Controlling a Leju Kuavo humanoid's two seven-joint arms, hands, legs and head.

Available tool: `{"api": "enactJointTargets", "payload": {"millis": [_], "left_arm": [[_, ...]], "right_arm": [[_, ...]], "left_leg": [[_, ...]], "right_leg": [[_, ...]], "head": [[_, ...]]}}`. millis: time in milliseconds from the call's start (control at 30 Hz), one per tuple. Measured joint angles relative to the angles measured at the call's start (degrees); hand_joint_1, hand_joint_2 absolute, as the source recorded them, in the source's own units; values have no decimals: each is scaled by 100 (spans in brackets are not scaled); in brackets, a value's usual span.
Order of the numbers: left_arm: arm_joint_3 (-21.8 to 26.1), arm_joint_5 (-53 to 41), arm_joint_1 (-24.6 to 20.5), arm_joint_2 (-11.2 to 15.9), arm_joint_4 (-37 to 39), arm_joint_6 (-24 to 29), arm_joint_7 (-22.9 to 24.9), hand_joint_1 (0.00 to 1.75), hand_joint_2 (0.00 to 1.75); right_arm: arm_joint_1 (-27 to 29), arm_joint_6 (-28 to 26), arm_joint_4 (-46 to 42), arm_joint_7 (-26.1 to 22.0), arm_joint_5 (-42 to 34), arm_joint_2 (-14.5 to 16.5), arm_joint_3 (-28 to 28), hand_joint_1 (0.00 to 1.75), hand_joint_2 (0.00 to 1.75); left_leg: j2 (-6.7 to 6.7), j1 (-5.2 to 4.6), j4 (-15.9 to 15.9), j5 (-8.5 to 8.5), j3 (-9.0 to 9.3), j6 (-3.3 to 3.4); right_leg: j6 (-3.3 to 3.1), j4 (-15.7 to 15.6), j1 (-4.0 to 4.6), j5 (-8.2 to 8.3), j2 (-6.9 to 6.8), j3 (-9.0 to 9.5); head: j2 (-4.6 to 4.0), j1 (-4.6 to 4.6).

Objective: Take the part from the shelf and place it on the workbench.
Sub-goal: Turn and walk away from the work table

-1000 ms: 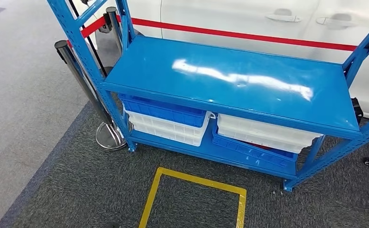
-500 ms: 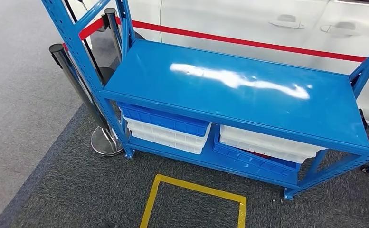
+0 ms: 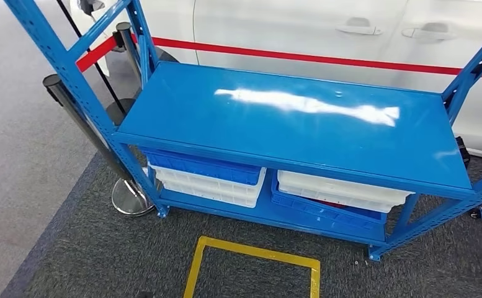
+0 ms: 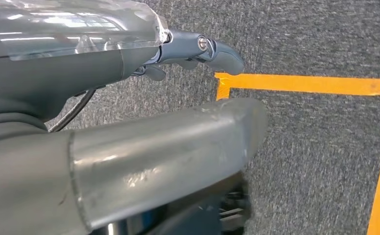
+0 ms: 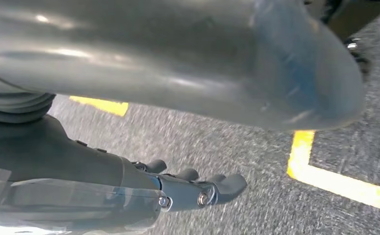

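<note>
While the head view looks down on the blue shelf (image 3: 288,124), its long axis runs from 9 o'clock to 3 o'clock across the frame, tilted slightly so the 3 o'clock end lies lower. The upper deck is bare blue metal carrying a white glare streak. Beneath it, on the lower deck, stand stacked bins: a blue bin (image 3: 204,166) over a white bin (image 3: 208,186) toward 8 o'clock, and a white bin (image 3: 340,189) over a blue bin (image 3: 325,212) toward 4 o'clock. Something red shows faintly between the latter pair; whether it is the part cannot be told, so the part's location and direction stay undetermined.

A chrome stanchion post (image 3: 83,124) on a round base stands at 9 o'clock, just beside the shelf's corner upright. A white car (image 3: 300,31) lies behind a red barrier belt, at 12 o'clock. A yellow tape square (image 3: 250,248) marks the grey carpet (image 3: 102,248) at 6 o'clock.

In the left wrist view, the left hand (image 4: 192,54) hangs above the carpet holding nothing, its fingers (image 4: 224,56) extended. In the right wrist view, the right hand (image 5: 192,188) likewise holds nothing, fingers (image 5: 229,186) loosely apart.
</note>
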Motion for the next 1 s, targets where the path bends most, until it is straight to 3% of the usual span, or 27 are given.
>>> {"api": "enactJointTargets", "payload": {"millis": [67, 100, 133, 200, 233, 300, 367, 400, 467, 533, 567, 600, 633, 700, 767, 800, 900, 967, 1000], "left_arm": [[8, 16, 12, 1, 0, 2, 1, 0, 0], [13, 20, 17, 1, 0, 3, 1, 0, 0], [16, 22, 22, 1, 0, 4, 1, 0, 0], [23, 21, 27, 2, 0, 7, 1, 0, 0], [32, 21, 31, 3, 0, 8, 2, 0, 0], [51, 21, 31, 3, 0, 9, 6, 0, 0], [63, 21, 22, 2, 0, 14, 10, 0, 0], [66, 22, 19, -2, 0, 16, 10, 0, 0], [70, 26, 18, -10, 0, 22, 9, 0, 0], [83, 28, 26, -13, 0, 30, 8, 0, 0], [90, 27, 32, -13, 0, 34, 9, 0, 0], [95, 27, 36, -13, 1, 38, 9, 0, 0], [97, 27, 37, -13, 1, 41, 9, 0, 0], [99, 29, 31, -15, 2, 45, 10, 0, 0], [103, 38, 16, -22, 2, 55, 12, 0, 0], [104, 42, 8, -25, 2, 62, 14, 0, 0], [108, 47, -5, -29, 2, 71, 19, 0, 0], [108, 45, -10, -29, 2, 74, 20, 0, 0], [108, 42, -9, -27, 2, 76, 20, 0, 0]], "right_arm": [[-17, 39, 0, -20, -43, -1, -40, 0, 0], [-20, 46, 0, -28, -53, 0, -59, 0, 0], [-21, 44, 0, -32, -51, 1, -73, 0, 0], [-24, 28, 0, -29, -39, 4, -79, 0, 0], [-30, 22, 0, -27, -34, 5, -79, 0, 0], [-47, 10, 0, -25, -27, 6, -79, 0, 0], [-48, -19, 0, -15, 3, 6, -79, 0, 0], [-39, -41, 0, -8, 32, 5, -79, 0, 0], [-39, -82, 0, 4, 91, 4, -78, 0, 0], [-51, -97, 1, 9, 107, 4, -77, 0, 0], [-58, -89, 2, 9, 90, 5, -78, 0, 0], [-60, -78, 3, 10, 70, 5, -82, 0, 0], [-62, -75, 4, 12, 53, 6, -87, 0, 0], [-59, -126, 4, 40, 72, 6, -97, 0, 0], [-51, -223, 3, 86, 129, 3, -97, 0, 0], [-48, -263, 2, 100, 153, 2, -97, 0, 0], [-47, -302, 4, 111, 192, 7, -96, 0, 0], [-50, -300, 6, 112, 208, 18, -95, 0, 87], [-52, -297, 8, 112, 215, 24, -94, 0, 131]], "left_leg": [[-14, 41, 682, -240, -359, -57], [-15, 58, 834, -227, -458, -75], [-22, 73, 777, -101, -460, -86], [-132, 100, 116, 340, -203, -82], [-274, 110, -246, 495, -52, -72], [-485, 110, -633, 578, 104, -34], [-469, 92, -691, 562, 127, 39], [-427, 96, -731, 581, 149, 88], [-343, 111, -818, 628, 200, 186], [-237, 91, -849, 634, 217, 244], [-177, 76, -848, 625, 218, 261], [-116, 62, -845, 613, 224, 270], [-76, 51, -843, 599, 237, 271], [-29, 36, -840, 565, 283, 246], [-4, 9, -826, 521, 310, 196], [6, 1, -821, 503, 315, 169], [9, 5, -814, 465, 338, 82], [-10, 12, -582, 297, 262, 26], [-19, 24, -294, 129, 132, 0]], "right_leg": [[-19, 3, -2, -14, 73, 10], [-17, 5, -4, -22, 125, 21], [-8, 8, -8, -32, 188, 37], [26, 18, -24, -58, 316, 77], [54, 28, -27, -70, 377, 83], [123, 34, -40, -74, 483, 61], [210, 3, -57, -51, 569, 39], [243, 7, -62, -56, 552, 38], [283, 267, -52, -223, 355, -86], [294, 947, -44, -567, 127, -437], [302, 1292, -47, -694, 86, -627], [306, 1499, -49, -724, 64, -749], [305, 1502, -50, -643, 49, -767], [269, 917, -44, -253, 31, -482], [207, 219, -12, 10, 13, -119], [182, 43, 5, 43, 6, -27], [123, -49, 9, 31, -3, 18], [70, -103, -28, 46, -13, 53], [51, -117, -41, 48, -19, 67]], "head": [[1, -8], [1, -8], [1, -9], [1, -9], [0, -7], [0, -6], [1, -8], [1, -4], [1, 25], [1, 56], [1, 60], [1, 60], [1, 59], [1, 60], [1, 59], [1, 58], [1, 56], [0, 38], [1, 25]]}}
